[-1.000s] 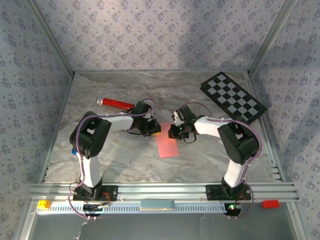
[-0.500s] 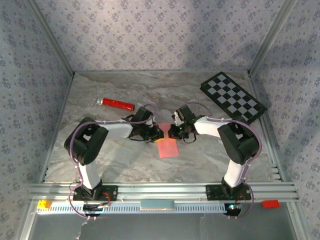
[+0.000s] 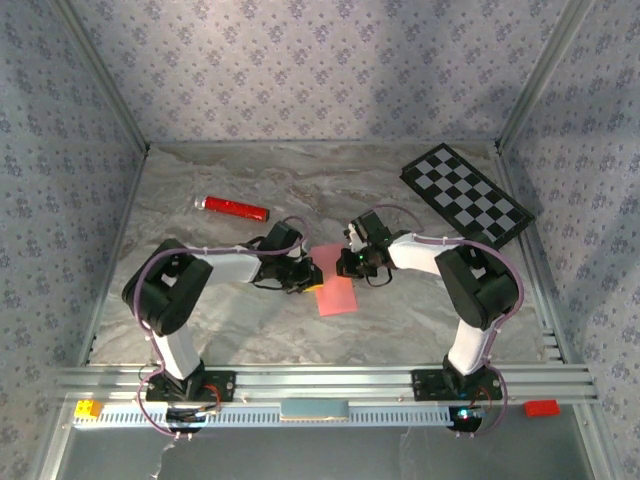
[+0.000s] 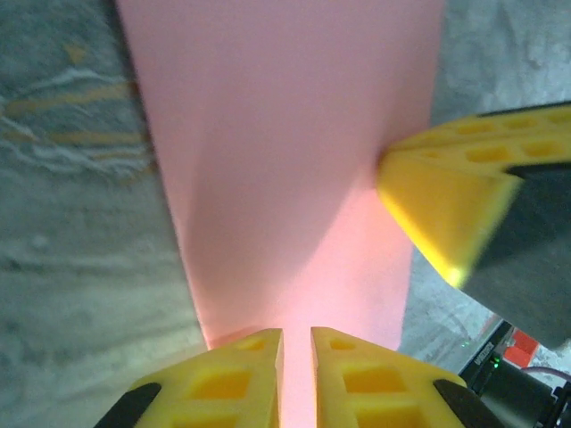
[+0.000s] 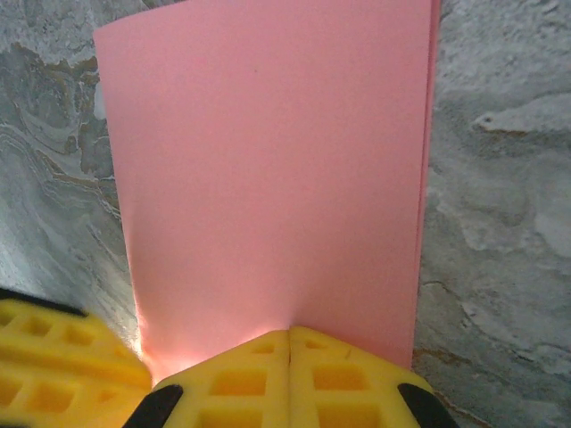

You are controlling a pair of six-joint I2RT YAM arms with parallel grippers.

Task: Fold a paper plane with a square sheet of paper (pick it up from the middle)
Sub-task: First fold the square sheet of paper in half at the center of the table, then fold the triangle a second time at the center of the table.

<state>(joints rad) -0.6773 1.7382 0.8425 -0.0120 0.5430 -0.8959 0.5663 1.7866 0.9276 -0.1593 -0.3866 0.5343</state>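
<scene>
A pink sheet of paper [image 3: 338, 295] is seen lying on the marbled table [image 3: 250, 320]. The left gripper [image 3: 312, 278] is placed at the middle of the sheet's left edge, and the right gripper [image 3: 345, 265] near the sheet's middle. A red cylinder [image 3: 232, 207] is found well off to its far left, and a checkerboard [image 3: 466, 197] well off to its far right.

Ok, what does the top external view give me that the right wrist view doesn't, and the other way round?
Top external: the red cylinder at rear left, the checkerboard at rear right, and both arms reaching in over the pink paper.
Right wrist: the right gripper closed tip to tip near the paper's middle, a doubled layer along the sheet's right side, and a yellow finger of the left gripper at lower left.
Both: the pink paper lying on the marble table.
</scene>
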